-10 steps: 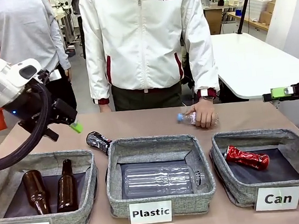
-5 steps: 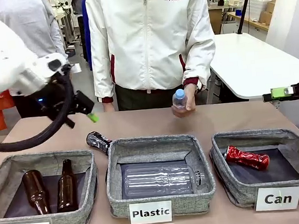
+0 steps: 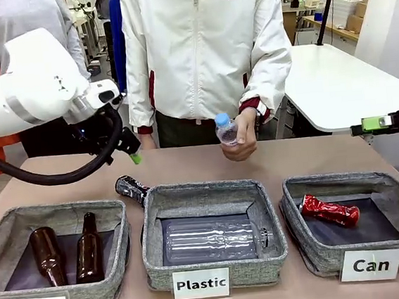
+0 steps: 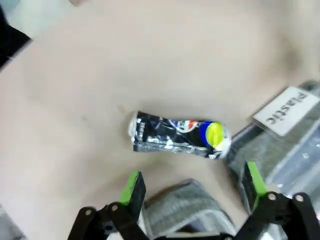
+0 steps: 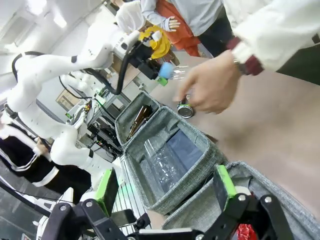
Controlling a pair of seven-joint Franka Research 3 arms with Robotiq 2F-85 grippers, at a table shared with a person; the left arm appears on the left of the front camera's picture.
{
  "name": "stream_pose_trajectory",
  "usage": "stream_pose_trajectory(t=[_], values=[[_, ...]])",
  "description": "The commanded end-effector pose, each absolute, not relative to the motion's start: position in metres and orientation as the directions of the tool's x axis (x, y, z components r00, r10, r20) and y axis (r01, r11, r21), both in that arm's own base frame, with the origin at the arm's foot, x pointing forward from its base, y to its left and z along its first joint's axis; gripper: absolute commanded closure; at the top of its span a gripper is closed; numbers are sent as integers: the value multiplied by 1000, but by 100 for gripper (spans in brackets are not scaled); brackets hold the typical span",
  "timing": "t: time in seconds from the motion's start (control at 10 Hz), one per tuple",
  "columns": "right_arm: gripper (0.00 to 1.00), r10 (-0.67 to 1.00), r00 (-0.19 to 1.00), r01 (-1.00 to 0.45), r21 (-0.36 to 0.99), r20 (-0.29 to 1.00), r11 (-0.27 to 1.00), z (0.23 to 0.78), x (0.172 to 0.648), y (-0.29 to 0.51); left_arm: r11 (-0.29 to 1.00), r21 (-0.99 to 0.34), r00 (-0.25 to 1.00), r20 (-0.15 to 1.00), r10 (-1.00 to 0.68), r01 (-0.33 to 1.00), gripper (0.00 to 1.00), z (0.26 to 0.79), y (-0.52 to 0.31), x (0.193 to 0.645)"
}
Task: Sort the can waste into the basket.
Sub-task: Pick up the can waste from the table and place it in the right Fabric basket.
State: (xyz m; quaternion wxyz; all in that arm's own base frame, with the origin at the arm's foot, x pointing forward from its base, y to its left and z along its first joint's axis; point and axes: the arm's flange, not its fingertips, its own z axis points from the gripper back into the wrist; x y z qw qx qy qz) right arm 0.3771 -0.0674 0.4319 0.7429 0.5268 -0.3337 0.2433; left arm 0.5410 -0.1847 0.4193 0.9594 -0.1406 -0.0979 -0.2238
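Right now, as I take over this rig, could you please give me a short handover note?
Left hand: open, empty, hovering above the black can.
Right hand: open, empty, near the right edge of the table.
Red can: in the Can basket.
Black can: on the table, behind the left rear corner of the Plastic bin.
Person's hand holds a small clear bottle.
Done: red can sorted. Left: black can into the Can basket.
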Motion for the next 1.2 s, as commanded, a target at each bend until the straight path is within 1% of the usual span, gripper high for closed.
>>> stream_pose_trajectory(t=[0.0,0.1,0.2,0.3,0.4,0.5,0.6,0.7,0.8,0.9,1.0,1.1], values=[[0,18,646,-727,608,763,319,433,377,-69,725,-145,738,178,-651,674,0,419,-177,555],[0,18,646,-727,608,763,319,433,377,-69,677,-190,702,255,-665,711,0,433,-156,547],[0,18,646,-727,608,763,319,433,377,-69,596,-243,642,349,-682,765,0,455,-125,528],[0,18,646,-727,608,763,319,433,377,-69,483,-295,566,441,-697,825,0,473,-91,504],[0,18,646,-727,608,763,319,433,377,-69,418,-287,507,510,-695,862,0,477,-59,478],[0,18,646,-727,608,763,319,433,377,-69,387,-279,477,544,-690,879,0,475,-38,462],[0,18,646,-727,608,763,319,433,377,-69,396,-266,476,557,-681,879,0,472,-19,449],[0,18,646,-727,608,763,319,433,377,-69,412,-261,485,538,-690,873,0,468,-8,445],[0,18,646,-727,608,763,319,433,377,-69,404,-245,472,509,-720,881,0,465,-8,448],[0,18,646,-727,608,763,319,433,377,-69,447,-226,500,446,-742,866,0,462,-14,453],[0,18,646,-727,608,763,319,433,377,-69,437,-216,487,438,-756,873,0,460,-22,457],[0,18,646,-727,608,763,319,433,377,-69,400,-208,451,429,-782,892,0,461,-31,459]])
